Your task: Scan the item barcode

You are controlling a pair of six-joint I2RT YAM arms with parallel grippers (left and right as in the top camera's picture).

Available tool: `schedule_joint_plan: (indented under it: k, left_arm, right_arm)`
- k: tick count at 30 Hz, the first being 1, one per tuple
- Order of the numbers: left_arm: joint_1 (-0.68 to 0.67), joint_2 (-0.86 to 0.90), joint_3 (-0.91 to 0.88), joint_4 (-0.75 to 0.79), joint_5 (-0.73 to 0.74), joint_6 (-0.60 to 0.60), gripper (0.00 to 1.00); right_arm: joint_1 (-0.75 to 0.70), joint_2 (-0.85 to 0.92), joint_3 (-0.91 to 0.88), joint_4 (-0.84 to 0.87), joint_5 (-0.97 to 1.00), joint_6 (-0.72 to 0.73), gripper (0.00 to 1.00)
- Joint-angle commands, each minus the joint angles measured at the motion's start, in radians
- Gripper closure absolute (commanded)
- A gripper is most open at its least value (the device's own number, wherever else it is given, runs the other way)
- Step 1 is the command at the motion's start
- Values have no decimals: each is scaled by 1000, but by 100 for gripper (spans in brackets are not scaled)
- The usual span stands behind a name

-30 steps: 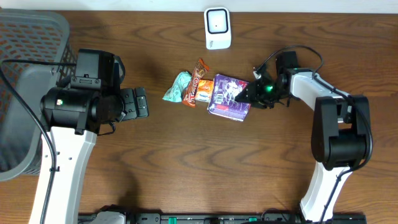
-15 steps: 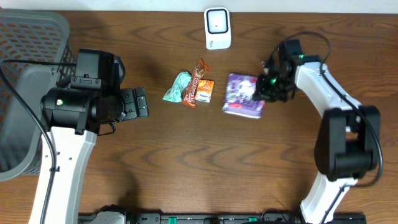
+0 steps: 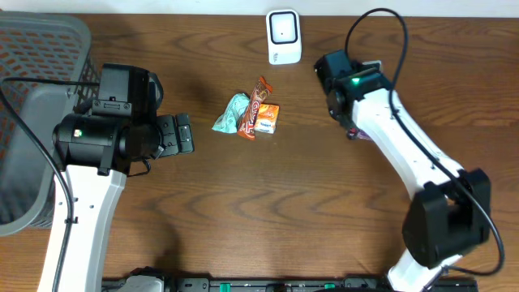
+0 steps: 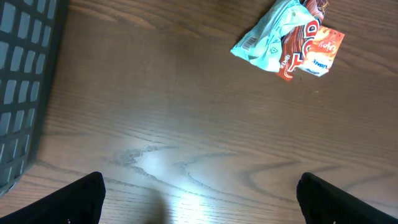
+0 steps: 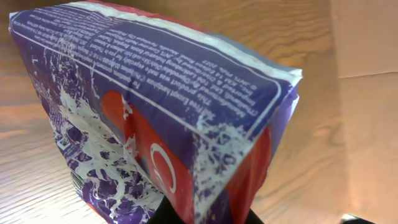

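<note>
- Packet [image 5: 143,112], purple with red and white print, fills the right wrist view. Its long axis slants from upper left to lower right, and the sealed end points right. The small print on the upper face reads upside down.
- The right gripper [image 5: 205,214] pinches the packet at its lower edge.
- Overhead view: the right arm [image 3: 389,138] hides the packet, just right of the white scanner [image 3: 284,36]. A teal wrapper [image 3: 233,113], a red bar [image 3: 258,108] and an orange pack [image 3: 269,120] lie bunched mid-table [image 3: 268,211]. The grey basket [image 3: 36,40] sits at the far left, its inside partly hidden by the left arm.
- Left wrist view: the left gripper [image 4: 199,193] is spread wide above bare wood, with the snacks well ahead.
</note>
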Motion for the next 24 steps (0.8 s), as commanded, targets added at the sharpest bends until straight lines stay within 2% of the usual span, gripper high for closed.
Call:
schedule_joint_plan:
  k: [1,4,6,9,11,14,17,21,24]
  left_arm:
    - [5,3,5,-3,-9,-5,2]
    - [5,3,5,-3,-9,-6,2]
    - [5,3,5,-3,-9,-6,2]
    - [5,3,5,-2,-9,-6,2]
    - [5,3,5,-3,-9,-6,2]
    - [5,3,5,-3,-9,-5,2]
    - [5,3,5,-3,-9,-5,2]
    - [5,3,5,-3,-9,-6,2]
    - [5,3,5,-3,-9,-5,2]
  right_arm:
    - [9,72,-12,0,74,4,99]
    - [31,118,-12,8,2,3,95]
    - [53,142,-12,19,-36,4,88]
    - [96,155,-11,43,-97,3,70]
    - [128,153,-8,67,-136,4,50]
    - [165,150,24,85,-203,4,29]
    - [178,148,78,82,-273,3,21]
    - [170,148,185,48,-390,-37,19]
    - [154,148,253,4,-424,-56,12]
